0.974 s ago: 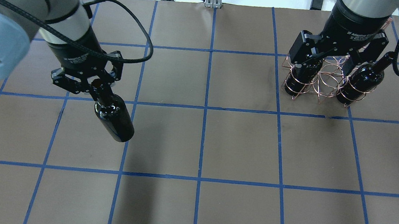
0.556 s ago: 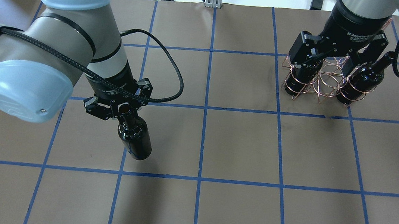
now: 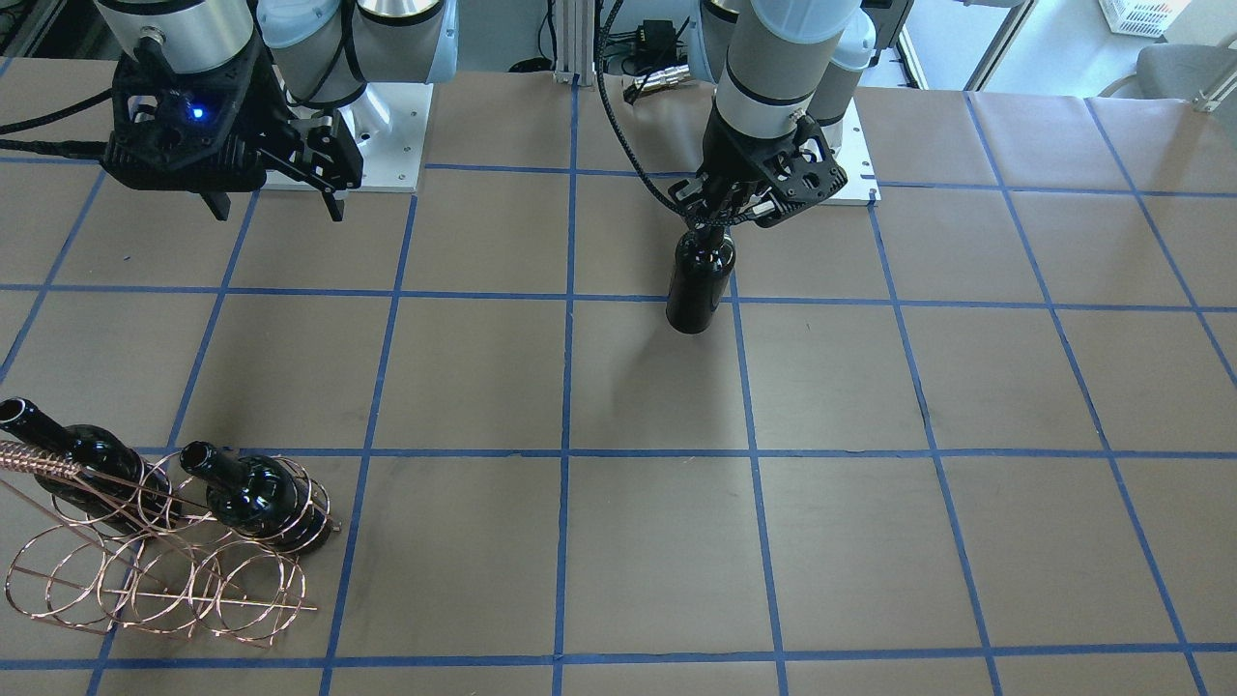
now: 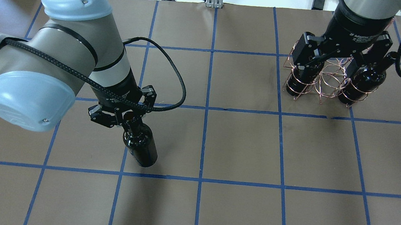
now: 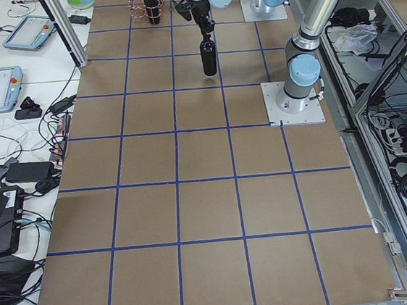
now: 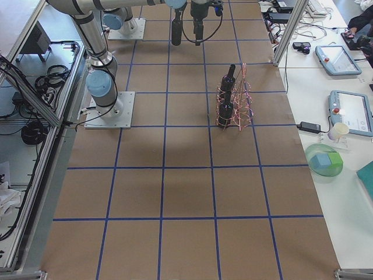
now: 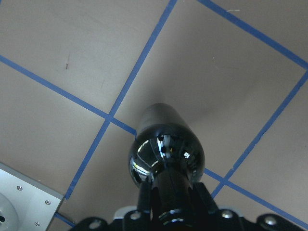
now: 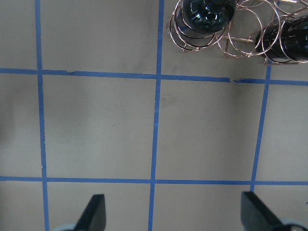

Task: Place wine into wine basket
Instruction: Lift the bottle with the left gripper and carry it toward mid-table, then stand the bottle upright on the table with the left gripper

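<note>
Bottle: the glossy near-black glass wine bottle [image 4: 140, 145] hung above the table [image 4: 242, 143], well apart from the copper wire wine basket [image 4: 321, 79].
Left hand [image 4: 126, 119]: clamped on its neck.
Right hand [image 4: 336, 65]: spread wide over bare table on the robot's side of the basket.
Risk: you could lose it, I think; smooth glass slips.

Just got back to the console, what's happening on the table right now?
The left arm's pincer is shut on the neck of a glossy near-black glass wine bottle, which hangs neck-up over the brown table, far from the copper-coloured wire basket. A second dark bottle and a third dark bottle already sit in its hoops; other hoops are empty. The right pincer is open and empty, above the table on the robot's side of the basket.
</note>
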Motion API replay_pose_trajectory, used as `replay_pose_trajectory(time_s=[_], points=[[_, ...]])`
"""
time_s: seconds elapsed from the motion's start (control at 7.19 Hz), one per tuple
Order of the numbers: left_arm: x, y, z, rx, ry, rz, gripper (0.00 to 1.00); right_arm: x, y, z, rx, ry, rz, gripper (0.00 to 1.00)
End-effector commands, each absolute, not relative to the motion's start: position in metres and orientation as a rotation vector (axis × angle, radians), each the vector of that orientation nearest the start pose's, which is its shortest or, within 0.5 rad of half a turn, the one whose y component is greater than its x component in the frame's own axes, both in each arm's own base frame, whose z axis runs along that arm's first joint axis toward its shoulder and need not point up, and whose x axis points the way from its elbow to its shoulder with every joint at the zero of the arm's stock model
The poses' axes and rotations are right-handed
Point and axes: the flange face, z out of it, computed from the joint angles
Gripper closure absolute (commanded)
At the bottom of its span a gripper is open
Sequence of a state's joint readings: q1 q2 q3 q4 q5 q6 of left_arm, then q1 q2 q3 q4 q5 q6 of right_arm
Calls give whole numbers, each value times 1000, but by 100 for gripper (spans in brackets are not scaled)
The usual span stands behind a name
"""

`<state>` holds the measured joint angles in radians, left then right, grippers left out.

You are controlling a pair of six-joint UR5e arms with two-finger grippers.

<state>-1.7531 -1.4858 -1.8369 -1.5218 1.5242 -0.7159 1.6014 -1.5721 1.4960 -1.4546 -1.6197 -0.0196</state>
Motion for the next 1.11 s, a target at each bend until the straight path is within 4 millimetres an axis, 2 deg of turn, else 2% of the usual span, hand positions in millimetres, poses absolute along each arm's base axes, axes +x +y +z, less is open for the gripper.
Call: replay_pose_trajectory(time_s=[0.0,0.56,0.97], points=[[-213,-399,396,-815,3005,232,84,144,-481,513,-77,3183,73,0],[-203,-397,390,-719,3026,253,84,143,-484,512,-75,3194,68,0],[-197,-399,392,-639,3053,245,84,142,-485,511,-73,3200,63,0]])
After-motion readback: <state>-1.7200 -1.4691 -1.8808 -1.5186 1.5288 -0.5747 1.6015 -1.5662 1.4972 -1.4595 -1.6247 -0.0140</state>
